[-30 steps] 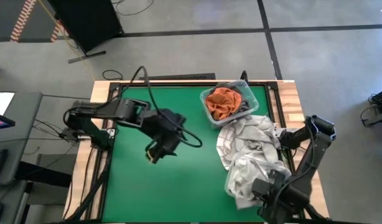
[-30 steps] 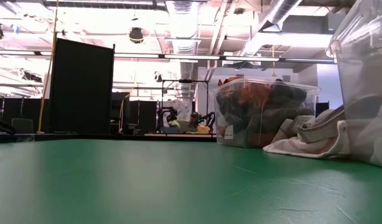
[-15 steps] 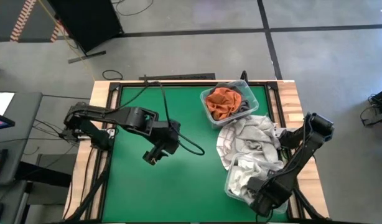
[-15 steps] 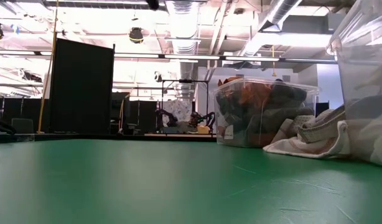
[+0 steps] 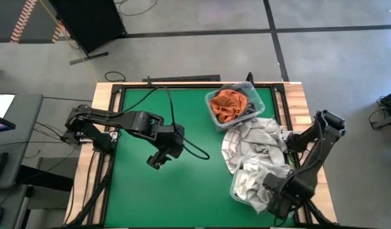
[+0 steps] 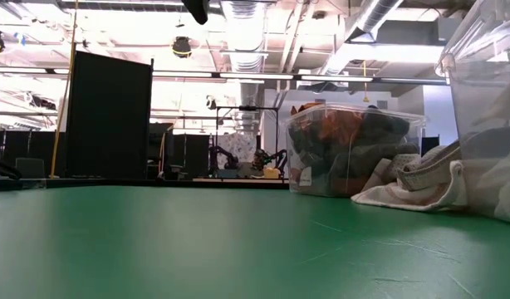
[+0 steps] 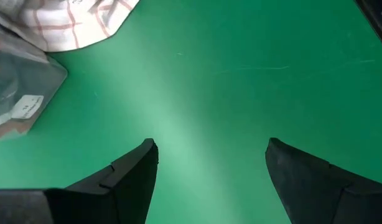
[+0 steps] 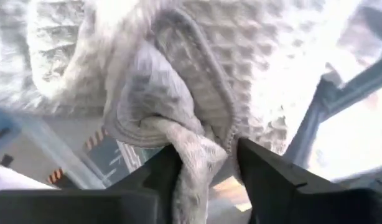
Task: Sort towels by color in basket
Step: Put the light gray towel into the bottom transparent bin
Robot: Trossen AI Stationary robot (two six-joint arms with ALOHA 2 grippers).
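1. The right gripper (image 8: 203, 168) sits at the lower right of the high view, over a clear bin (image 5: 237, 191) of pale towels. Its fingers are parted, with a fold of white waffle towel (image 8: 178, 112) lying between them; whether they grip it cannot be told.
2. The left gripper (image 5: 156, 160) hangs over bare green table (image 5: 183, 184) left of centre, jaws wide apart and holding nothing.
3. A rust orange towel (image 5: 226, 105) fills a second clear bin (image 5: 262, 108) at upper right.
4. More white and grey towels (image 5: 253, 143) lie heaped between the two bins.
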